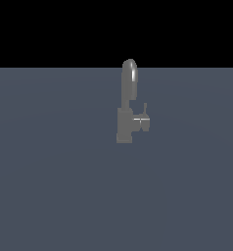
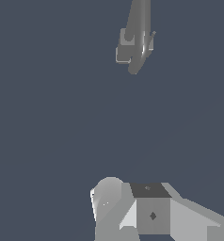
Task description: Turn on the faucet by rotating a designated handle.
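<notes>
The faucet (image 1: 125, 122) stands upright on the counter (image 1: 50, 186), its handle (image 1: 143, 121) jutting sideways from it. The hand (image 2: 132, 212) sits well apart from the faucet; its grip cannot be told.

Pale grey blocky arm (image 2: 151, 212) with rounded white joint, dark top panel.

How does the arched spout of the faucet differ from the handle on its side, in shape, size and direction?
The spout is tall, narrow and stands upright, curving over at its top; the handle is a short stub that sticks out sideways, toward the exterior view's right. The spout rises from the top of the faucet's blocky base; the handle sits low on its side and carries a thin pin. Both are shiny grey.
</notes>
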Controlling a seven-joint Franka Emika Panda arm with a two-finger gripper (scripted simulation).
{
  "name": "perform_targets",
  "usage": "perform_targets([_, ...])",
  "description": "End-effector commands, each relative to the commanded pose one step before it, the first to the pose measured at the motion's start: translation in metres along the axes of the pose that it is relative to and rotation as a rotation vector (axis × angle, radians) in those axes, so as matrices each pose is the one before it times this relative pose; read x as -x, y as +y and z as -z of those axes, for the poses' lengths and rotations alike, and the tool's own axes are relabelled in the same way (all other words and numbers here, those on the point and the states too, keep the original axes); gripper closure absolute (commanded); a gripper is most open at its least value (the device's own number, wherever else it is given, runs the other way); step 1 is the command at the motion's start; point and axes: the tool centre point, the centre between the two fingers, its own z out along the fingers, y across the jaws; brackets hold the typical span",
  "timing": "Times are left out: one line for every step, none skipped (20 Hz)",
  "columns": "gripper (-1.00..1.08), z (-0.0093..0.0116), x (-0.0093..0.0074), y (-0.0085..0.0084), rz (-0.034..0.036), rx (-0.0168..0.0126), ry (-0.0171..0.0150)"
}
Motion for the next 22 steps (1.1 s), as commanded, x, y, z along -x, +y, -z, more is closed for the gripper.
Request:
perform_targets([1.08,0.00000,0.00000,0.00001,0.00000,0.00000,0.00000])
perform_targets([1.08,0.00009,0.00000,-0.00023,0.00000,0.00000,0.00000])
perform_targets([1.08,-0.00009,-0.00056,0.00023,-0.00116,-0.00123,-0.00120])
perform_targets([1.08,0.00002,-0.00067,-0.00004,-0.00139,-0.00148,-0.00144])
perform_targets([1.08,0.00001,-0.00097,-0.00001,-0.00200,-0.00213,-0.00208])
perform_targets([1.08,0.00002,-0.00124,-0.00003,-0.00256,-0.00272,-0.00265])
perform_targets([1.08,0.00002,-0.00151,-0.00003,-0.00313,-0.00334,-0.00325])
perform_targets([1.08,0.00002,-0.00181,-0.00002,-0.00374,-0.00398,-0.00387])
perform_targets([1.08,0.00003,-0.00208,-0.00005,-0.00429,-0.00457,-0.00445])
perform_targets([1.08,0.00003,-0.00237,-0.00004,-0.00489,-0.00521,-0.00507])
perform_targets([1.08,0.00003,-0.00266,-0.00004,-0.00549,-0.00585,-0.00569])
perform_targets([1.08,0.00004,-0.00294,-0.00005,-0.00608,-0.00648,-0.00631])
perform_targets([1.08,0.00004,-0.00323,-0.00006,-0.00669,-0.00712,-0.00694])
perform_targets([1.08,0.00004,-0.00354,-0.00005,-0.00731,-0.00779,-0.00759])
perform_targets([1.08,0.00005,-0.00383,-0.00006,-0.00792,-0.00844,-0.00822])
perform_targets([1.08,0.00005,-0.00413,-0.00007,-0.00854,-0.00911,-0.00887])
perform_targets([1.08,0.00005,-0.00445,-0.00006,-0.00919,-0.00980,-0.00955])
perform_targets([1.08,0.00006,-0.00476,-0.00007,-0.00983,-0.01049,-0.01021])
perform_targets([1.08,0.00007,-0.00508,-0.00008,-0.01048,-0.01119,-0.01090])
perform_targets([1.08,0.00007,-0.00540,-0.00008,-0.01114,-0.01190,-0.01159])
perform_targets([1.08,0.00007,-0.00571,-0.00008,-0.01179,-0.01260,-0.01227])
perform_targets([1.08,0.00008,-0.00585,-0.00009,-0.01207,-0.01291,-0.01256])
